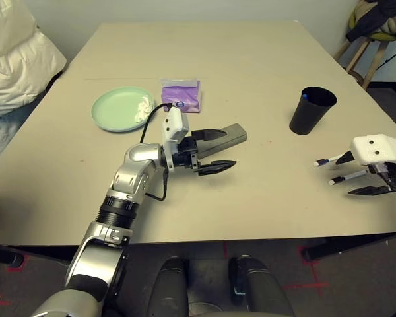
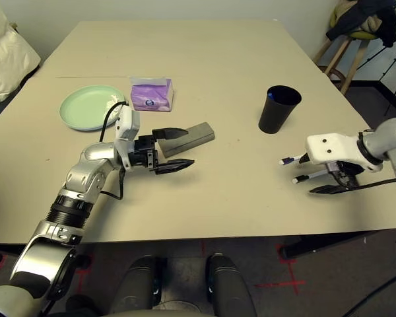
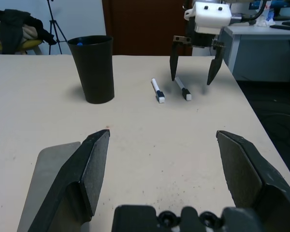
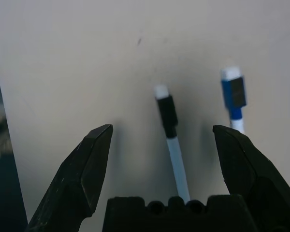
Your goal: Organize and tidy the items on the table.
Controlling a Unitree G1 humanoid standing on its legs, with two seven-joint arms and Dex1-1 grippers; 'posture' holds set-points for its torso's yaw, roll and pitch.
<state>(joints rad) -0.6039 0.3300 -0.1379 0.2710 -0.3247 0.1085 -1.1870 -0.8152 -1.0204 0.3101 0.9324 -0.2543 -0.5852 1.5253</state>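
My left gripper (image 1: 228,148) hovers open at mid-table, with nothing between its fingers. The grey-brown glasses case (image 1: 230,135) lies just beyond it, partly under one finger (image 3: 89,169). A pale green plate (image 1: 119,109) sits at the left with white crumpled tissue (image 1: 145,105) on its right rim. The black cup (image 1: 311,111) stands upright at the right, something blue inside it. My right gripper (image 1: 348,176) is open low over two small sticks. One black-and-white stick (image 4: 173,140) lies between its fingers, and a blue-white stick (image 4: 233,96) lies just outside them.
A purple tissue pack (image 1: 181,96) lies just right of the plate. A white cushion (image 1: 16,63) sits off the table's left edge, and a stool with clothes (image 1: 376,30) stands beyond the far right corner. The table (image 1: 251,59) has bare room across its far half.
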